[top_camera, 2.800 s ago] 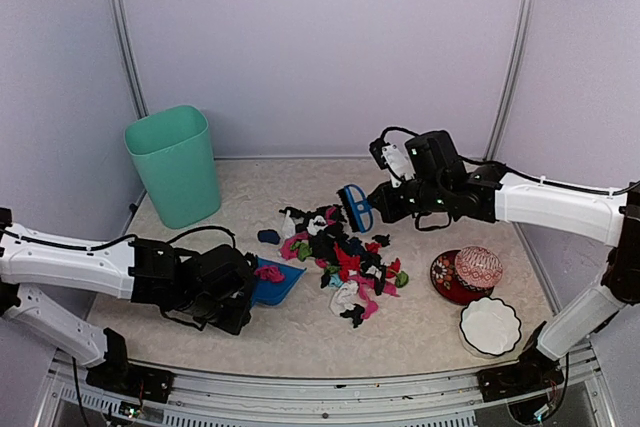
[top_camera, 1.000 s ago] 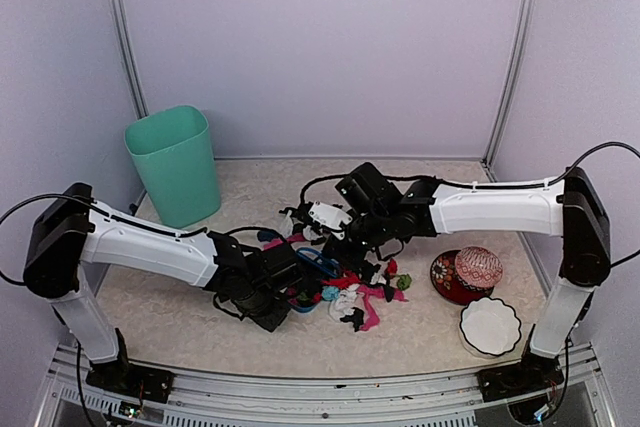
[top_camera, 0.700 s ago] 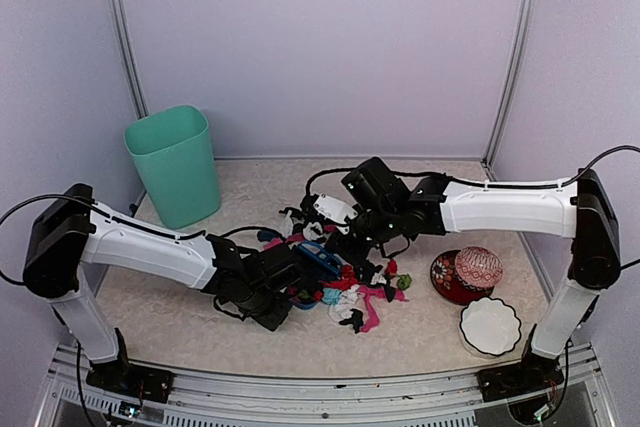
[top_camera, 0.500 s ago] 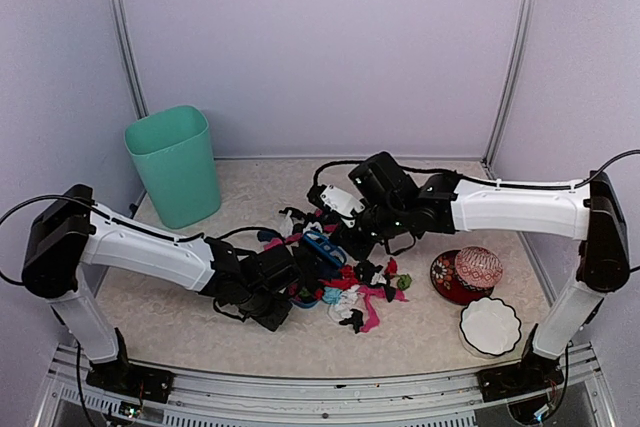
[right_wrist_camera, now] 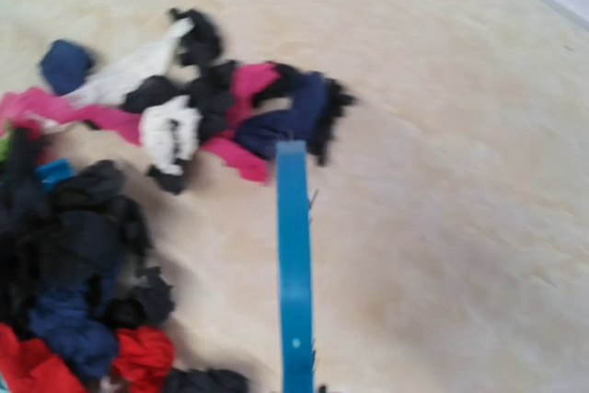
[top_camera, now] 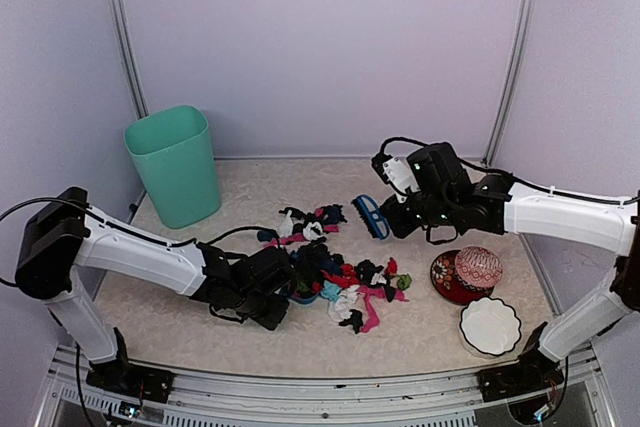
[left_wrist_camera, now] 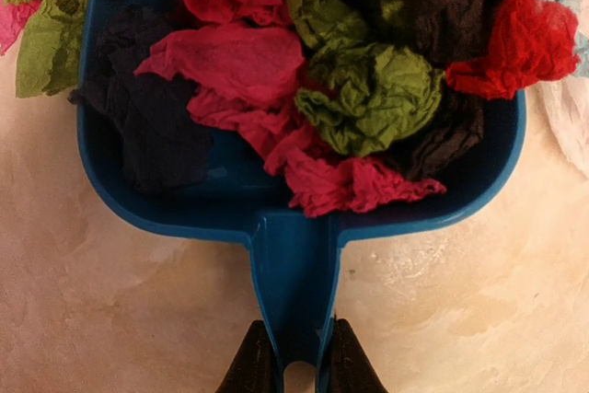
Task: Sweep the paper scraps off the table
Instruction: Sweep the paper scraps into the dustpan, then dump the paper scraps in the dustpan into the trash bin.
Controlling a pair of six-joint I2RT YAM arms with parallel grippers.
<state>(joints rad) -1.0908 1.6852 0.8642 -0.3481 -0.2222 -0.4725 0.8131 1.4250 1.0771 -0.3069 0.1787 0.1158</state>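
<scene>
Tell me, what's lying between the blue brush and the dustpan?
A heap of paper scraps, black, red and pink, fills the stretch from the dustpan toward the brush. The top view shows it.

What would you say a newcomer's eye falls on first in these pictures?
The bright central heap of paper scraps stands out first. The left gripper holds a blue dustpan crammed with them, and the right gripper holds a blue brush just beyond the pile. A mint bin stands at the far left.
</scene>
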